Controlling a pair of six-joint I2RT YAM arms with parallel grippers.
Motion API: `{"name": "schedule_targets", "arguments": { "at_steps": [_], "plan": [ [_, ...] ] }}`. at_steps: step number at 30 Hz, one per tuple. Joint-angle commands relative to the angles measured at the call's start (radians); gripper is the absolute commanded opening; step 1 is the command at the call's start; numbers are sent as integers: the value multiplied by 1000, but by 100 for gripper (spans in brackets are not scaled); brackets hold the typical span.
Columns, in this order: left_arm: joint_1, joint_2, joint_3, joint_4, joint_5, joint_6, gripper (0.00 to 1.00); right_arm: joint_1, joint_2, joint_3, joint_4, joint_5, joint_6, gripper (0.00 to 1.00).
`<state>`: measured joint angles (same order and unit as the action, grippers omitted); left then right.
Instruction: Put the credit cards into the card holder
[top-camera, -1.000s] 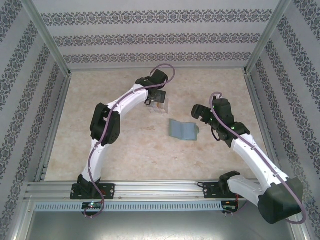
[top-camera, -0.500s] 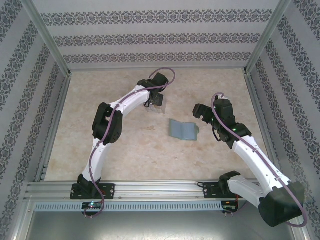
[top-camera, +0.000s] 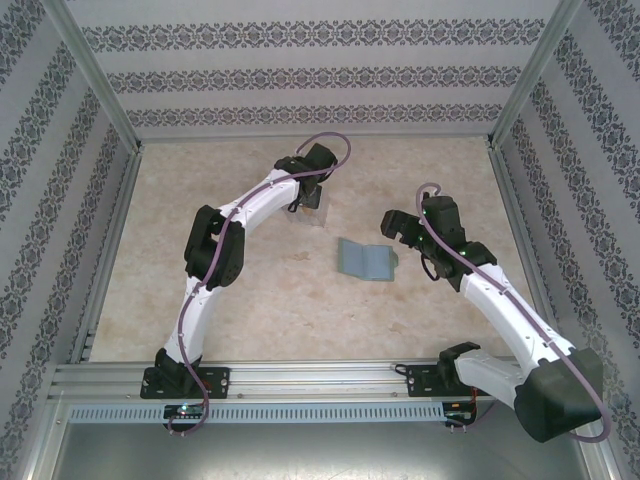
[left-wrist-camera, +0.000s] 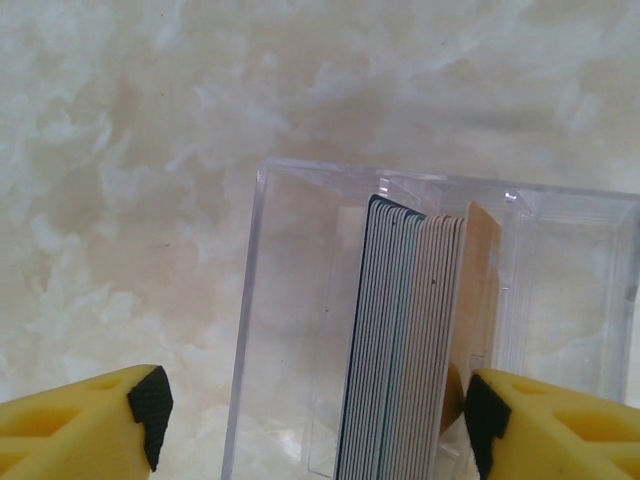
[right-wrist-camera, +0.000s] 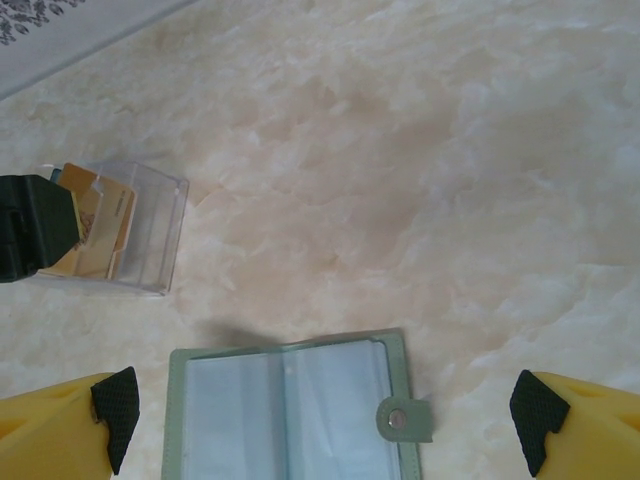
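The credit cards (left-wrist-camera: 400, 340) stand on edge as a stack inside a clear plastic box (left-wrist-camera: 290, 300), with an orange-yellow card (left-wrist-camera: 482, 270) at the stack's right end. My left gripper (left-wrist-camera: 318, 420) is open and straddles the stack: its right pad is close to the orange card, and its left pad stands well clear. From above, the left gripper (top-camera: 310, 203) hangs over the box (top-camera: 314, 214). The sage-green card holder (right-wrist-camera: 290, 410) lies open like a book on the table, snap tab to the right. My right gripper (right-wrist-camera: 322, 418) hovers wide open above it, holding nothing.
The card holder (top-camera: 365, 260) lies mid-table between the two arms, with the right gripper (top-camera: 402, 226) just to its right. In the right wrist view the clear box (right-wrist-camera: 150, 235) sits a short way behind and left of the holder. Patterned walls enclose the marble tabletop (top-camera: 234, 306).
The left gripper's jaws have narrowed around the card stack. The right gripper has hardly moved. The card holder has not moved.
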<state>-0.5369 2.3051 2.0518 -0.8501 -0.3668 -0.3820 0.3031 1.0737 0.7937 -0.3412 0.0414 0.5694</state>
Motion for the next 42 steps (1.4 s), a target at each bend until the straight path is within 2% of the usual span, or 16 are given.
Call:
{"name": "schedule_targets", "arguments": {
  "at_steps": [1,4,10,13,18,21,24,28,35,42],
  "plan": [
    [-3,-20,28,-55,5,-8,74,1,14,45,-2,-37,3,98],
    [-2,-8,41,-65,5,-4,65,11,19,48,7,-35,6,98],
    [1,29,118,-138,19,8,40,25,-19,39,39,-75,66,98],
    [1,24,121,-152,28,-2,38,36,-55,36,41,-68,73,98],
    [2,26,120,-148,45,3,38,36,-80,31,34,-60,54,98],
    [1,22,115,-151,81,-6,52,36,-70,44,13,-71,44,98],
    [0,13,94,-132,74,-21,60,36,-70,40,15,-75,39,98],
    [2,20,96,-133,51,-16,62,36,-71,38,15,-75,35,98],
    [0,36,100,-119,114,4,60,30,-61,38,11,-80,28,98],
    [2,64,115,-125,97,10,65,27,-34,53,11,-110,22,98]
  ]
}}
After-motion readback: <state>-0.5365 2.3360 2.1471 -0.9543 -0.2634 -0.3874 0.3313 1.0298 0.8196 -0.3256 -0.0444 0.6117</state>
